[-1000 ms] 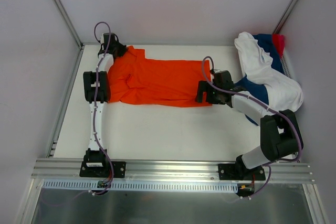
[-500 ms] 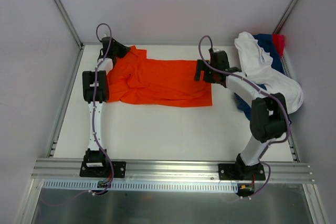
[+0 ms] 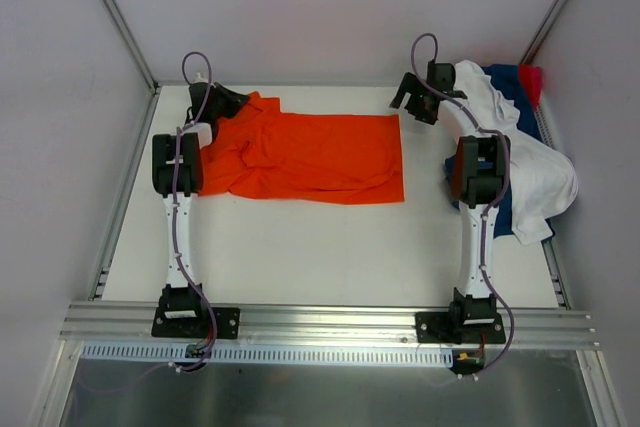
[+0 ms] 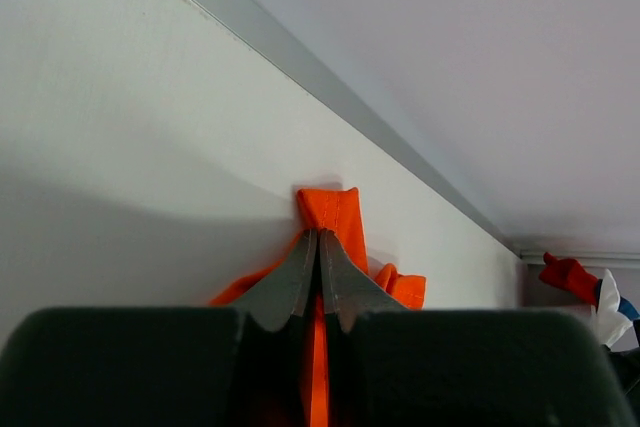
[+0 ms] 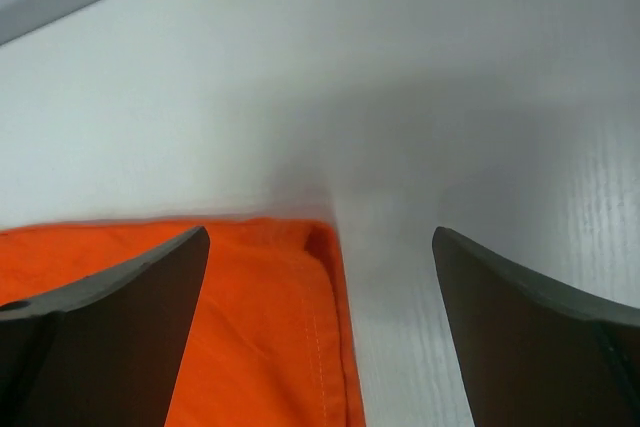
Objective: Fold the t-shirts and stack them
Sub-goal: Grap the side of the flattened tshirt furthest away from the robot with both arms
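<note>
Nearest you, the front strip of the tabletop [image 3: 300,247] carries nothing but the two arms reaching away from you. Past it lies your orange t-shirt [image 3: 320,152], spread crosswise on the far half. Its straight hem is to the right and its rumpled, wrinkled end is to the left.

At the shirt's far left corner, your left tool [image 4: 318,237] has its fingers pressed together, pinching a raised fold of the orange cloth. That fold stands up just in front of the grey rail [image 4: 300,47] along the far edge.

At the far right corner of the hem, your right tool [image 5: 320,237] has its fingers [image 5: 100,297] spread wide. The orange corner shows between them in the wrist view. Whether the tips touch the cloth or the tabletop, you cannot tell.

Along the right edge the white t-shirt [image 3: 540,172] lies crumpled over the navy t-shirt [image 3: 505,82]. The right arm [image 3: 478,207] crosses in front of that heap. Farthest off, in the back right corner, a bit of the red-pink t-shirt [image 3: 531,77] peeks out.
</note>
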`<state>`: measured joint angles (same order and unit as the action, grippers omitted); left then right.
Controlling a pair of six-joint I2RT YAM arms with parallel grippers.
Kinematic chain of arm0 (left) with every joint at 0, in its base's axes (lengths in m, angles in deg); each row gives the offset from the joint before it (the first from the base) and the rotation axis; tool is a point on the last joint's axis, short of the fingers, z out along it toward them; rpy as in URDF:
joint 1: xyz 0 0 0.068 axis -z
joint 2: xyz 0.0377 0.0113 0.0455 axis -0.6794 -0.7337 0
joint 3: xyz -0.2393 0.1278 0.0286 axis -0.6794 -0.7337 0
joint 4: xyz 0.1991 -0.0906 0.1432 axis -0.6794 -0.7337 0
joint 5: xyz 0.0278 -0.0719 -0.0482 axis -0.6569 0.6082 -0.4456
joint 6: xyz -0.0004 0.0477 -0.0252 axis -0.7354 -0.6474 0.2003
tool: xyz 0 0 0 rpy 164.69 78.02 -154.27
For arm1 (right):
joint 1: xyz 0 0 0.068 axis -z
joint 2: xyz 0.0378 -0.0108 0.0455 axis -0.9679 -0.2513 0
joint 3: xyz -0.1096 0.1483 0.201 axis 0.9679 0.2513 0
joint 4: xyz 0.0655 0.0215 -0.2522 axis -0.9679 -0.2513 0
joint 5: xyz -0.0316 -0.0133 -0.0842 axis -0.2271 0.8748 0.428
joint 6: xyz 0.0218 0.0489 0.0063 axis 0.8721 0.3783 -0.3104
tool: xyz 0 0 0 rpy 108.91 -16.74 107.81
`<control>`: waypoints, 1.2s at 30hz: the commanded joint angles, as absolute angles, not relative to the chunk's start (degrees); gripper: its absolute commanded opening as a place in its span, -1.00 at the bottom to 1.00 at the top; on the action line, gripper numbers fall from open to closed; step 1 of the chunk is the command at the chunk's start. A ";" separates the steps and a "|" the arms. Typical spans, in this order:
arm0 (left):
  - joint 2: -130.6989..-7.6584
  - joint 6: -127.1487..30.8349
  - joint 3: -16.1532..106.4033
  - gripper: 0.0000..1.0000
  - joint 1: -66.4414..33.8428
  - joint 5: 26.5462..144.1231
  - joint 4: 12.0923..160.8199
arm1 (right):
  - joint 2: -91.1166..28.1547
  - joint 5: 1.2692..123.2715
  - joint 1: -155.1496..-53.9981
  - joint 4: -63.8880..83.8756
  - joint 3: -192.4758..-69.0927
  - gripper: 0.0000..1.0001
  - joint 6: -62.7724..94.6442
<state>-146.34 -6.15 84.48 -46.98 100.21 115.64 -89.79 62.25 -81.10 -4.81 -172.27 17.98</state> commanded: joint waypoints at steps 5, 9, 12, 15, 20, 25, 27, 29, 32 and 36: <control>-144.59 -7.00 84.93 -1.00 -47.19 103.00 115.91 | -88.13 61.39 -80.46 -3.22 -170.39 0.99 22.04; -144.59 -7.09 85.02 -1.00 -47.11 103.09 115.99 | -88.04 60.86 -80.89 -3.03 -169.76 0.99 23.45; -144.68 -7.09 85.19 -1.00 -47.19 102.91 115.64 | -87.95 61.56 -82.04 -3.21 -169.15 0.99 23.71; -144.59 -7.09 85.45 -1.00 -47.11 102.91 115.47 | -87.25 62.44 -83.35 -3.21 -168.09 0.99 24.06; -144.77 -7.35 85.72 -1.00 -47.02 103.26 115.47 | -84.18 64.46 -85.20 -2.42 -164.41 0.99 24.85; -144.77 -7.35 85.54 -1.00 -47.02 103.35 115.73 | -81.80 65.78 -85.47 -0.84 -159.57 0.99 24.15; -144.68 -7.27 85.46 -1.00 -47.02 103.35 115.73 | -81.80 66.30 -85.47 -0.92 -159.30 0.99 23.19; -144.59 -7.35 85.28 -1.00 -47.02 103.35 116.08 | -82.06 66.57 -85.38 -1.01 -159.30 0.99 22.75; -144.50 -7.35 84.84 -1.00 -47.02 103.44 116.43 | -82.59 67.10 -85.29 -1.01 -159.74 0.99 22.04; -144.42 -7.44 84.75 -1.00 -47.02 103.62 116.78 | -84.25 65.96 -84.59 -1.19 -162.20 0.98 21.95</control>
<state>-146.34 -6.26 84.48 -47.01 102.22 115.38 -83.94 65.16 -85.67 1.35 -160.64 22.77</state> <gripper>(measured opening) 0.008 0.993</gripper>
